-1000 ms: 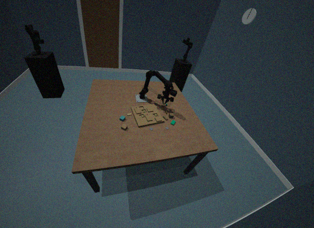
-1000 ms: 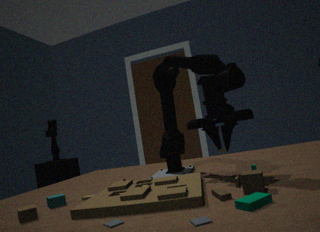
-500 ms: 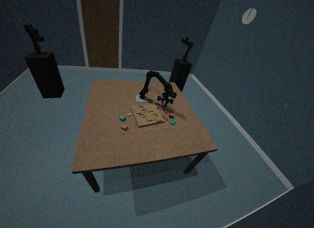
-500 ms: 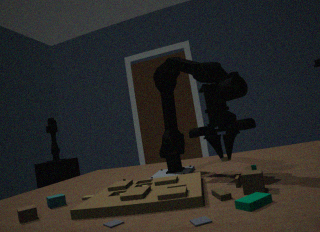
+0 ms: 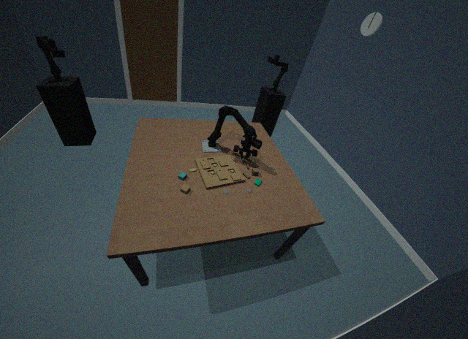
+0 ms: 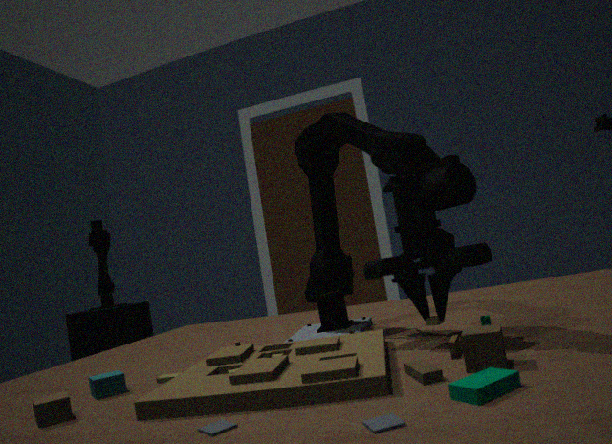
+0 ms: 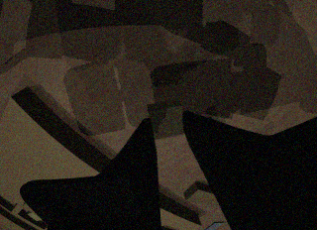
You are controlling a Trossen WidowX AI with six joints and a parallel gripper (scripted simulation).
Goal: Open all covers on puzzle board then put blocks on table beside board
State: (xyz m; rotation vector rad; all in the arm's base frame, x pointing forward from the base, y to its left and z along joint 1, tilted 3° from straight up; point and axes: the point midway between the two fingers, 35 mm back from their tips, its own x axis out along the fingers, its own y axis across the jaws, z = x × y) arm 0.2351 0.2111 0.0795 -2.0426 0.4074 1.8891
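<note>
My gripper is shut on a small drab block, held above the table just off the board's right side. The tan puzzle board lies flat. Its raised covers include one at the back left, one at the back right, one at the front left and one at the front right. Dark recesses show beside some covers; their depths are too dim to read. The held block's underside is hidden from the wrist view.
Right of the board are a brown block, a flat tan piece and a green block. Left are a teal block and another brown block. Grey tiles lie in front.
</note>
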